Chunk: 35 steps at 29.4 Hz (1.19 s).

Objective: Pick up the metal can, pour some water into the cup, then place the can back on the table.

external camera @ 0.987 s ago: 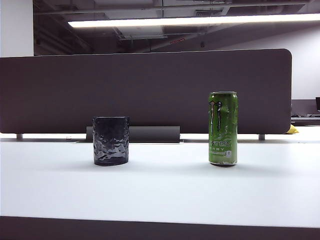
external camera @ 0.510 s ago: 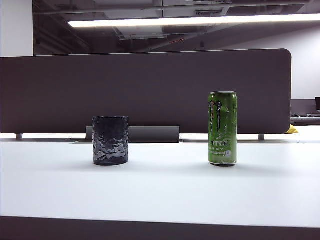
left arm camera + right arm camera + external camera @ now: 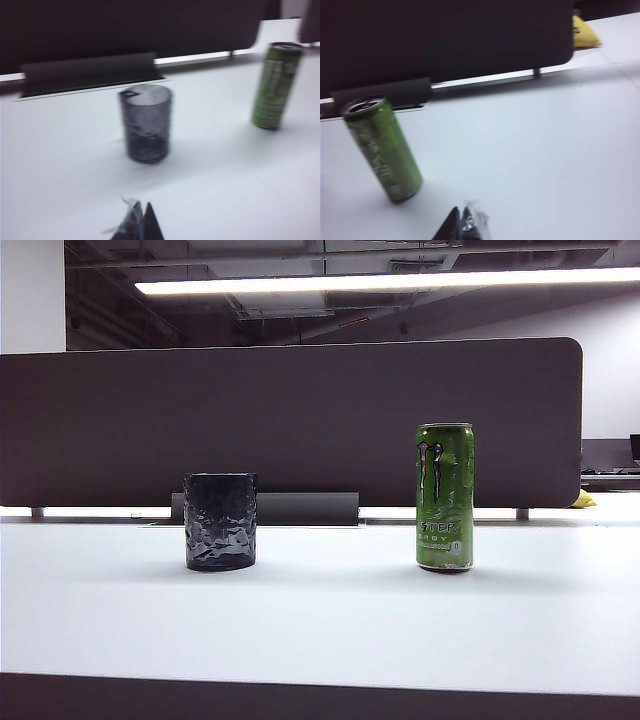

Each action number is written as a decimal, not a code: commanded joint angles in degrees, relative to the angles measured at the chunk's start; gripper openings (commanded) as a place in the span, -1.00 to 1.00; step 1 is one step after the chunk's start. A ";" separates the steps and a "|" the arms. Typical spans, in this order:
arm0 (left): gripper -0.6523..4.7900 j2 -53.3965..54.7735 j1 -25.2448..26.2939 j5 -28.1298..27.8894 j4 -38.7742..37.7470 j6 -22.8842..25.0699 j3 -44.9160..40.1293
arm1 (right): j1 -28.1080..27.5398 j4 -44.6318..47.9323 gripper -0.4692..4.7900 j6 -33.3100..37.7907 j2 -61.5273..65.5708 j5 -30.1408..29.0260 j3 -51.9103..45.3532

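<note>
Left end effector (image 3: 139,227) first: only its dark fingertips show in the left wrist view, pressed together with no gap, gripping nothing, apart from a scrap of clear film clinging to one tip. It hovers over bare tabletop (image 3: 60,165), short of the cup (image 3: 146,122), which stands upright ahead of it, and the picture is blurred.

Over to the right end effector (image 3: 462,225): the same story, tips closed tight, nothing held, a bit of shiny film on one finger. The metal can (image 3: 382,147) stands ahead and off to one side of it, well clear of the tips, its opened top showing.

Neither end effector appears in the exterior view. There the metal can (image 3: 445,497) stands upright on the white tabletop (image 3: 320,630), at about three o'clock from the cup (image 3: 220,521), well apart from it. The cup sits at nine o'clock from the can, dark and bumpy, roughly two-thirds the can's height. Behind both, at twelve o'clock, runs the dark brown partition panel (image 3: 290,420), with a low dark bracket (image 3: 300,508) at its foot between the two. A small yellow object (image 3: 585,499) peeks out past the panel's right end.
</note>
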 commanded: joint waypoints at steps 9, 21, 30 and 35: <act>-0.78 0.07 -1.57 0.00 0.77 0.00 0.07 | 0.13 7.26 -0.77 10.82 0.09 -13.38 3.85; -0.78 0.04 -1.57 0.00 0.77 0.00 0.07 | 0.17 9.09 0.27 4.35 21.40 -15.34 21.66; -0.78 0.04 -1.57 -0.02 0.77 0.00 0.07 | 8.52 31.54 1.00 -5.86 47.15 -11.32 22.62; -0.78 0.07 -1.57 0.00 0.77 0.00 0.07 | 13.14 50.77 1.00 -5.92 68.98 -10.03 22.64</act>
